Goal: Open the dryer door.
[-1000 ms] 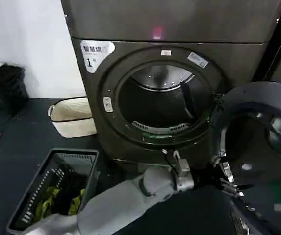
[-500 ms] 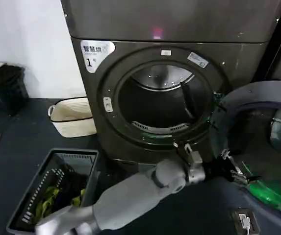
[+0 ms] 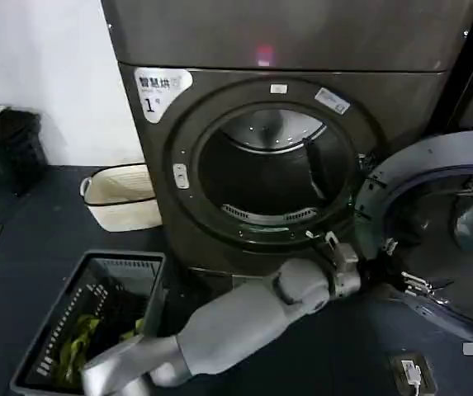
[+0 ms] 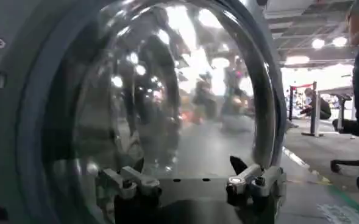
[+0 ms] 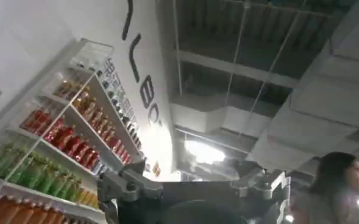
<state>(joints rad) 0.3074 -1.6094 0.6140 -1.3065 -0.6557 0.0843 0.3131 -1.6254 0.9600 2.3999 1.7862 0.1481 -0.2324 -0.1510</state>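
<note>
Dryer door [image 3: 446,231]: swung well open to robot's right of drum opening, grey inner face and bulged tinted glass turned toward camera; chrome rim only partly seen.
Dryer [image 3: 277,157]: dark grey-brown, white "1" sticker [image 3: 160,89] at upper corner, drum bare inside.
Left gripper [image 3: 401,280]: at door's lower inner edge, fingers [image 4: 252,181] spread wide w/ glass between and beyond them, clamping nothing.
Right gripper [image 5: 194,189]: parked, aimed up at ceiling, fingers apart, empty.
Risks, judged: w/o grip, door likely to drift back shut; further push cd strain hinge or scrape glass; arm sweep cd clip laundry basket [image 3: 96,313] on floor nearby.
</note>
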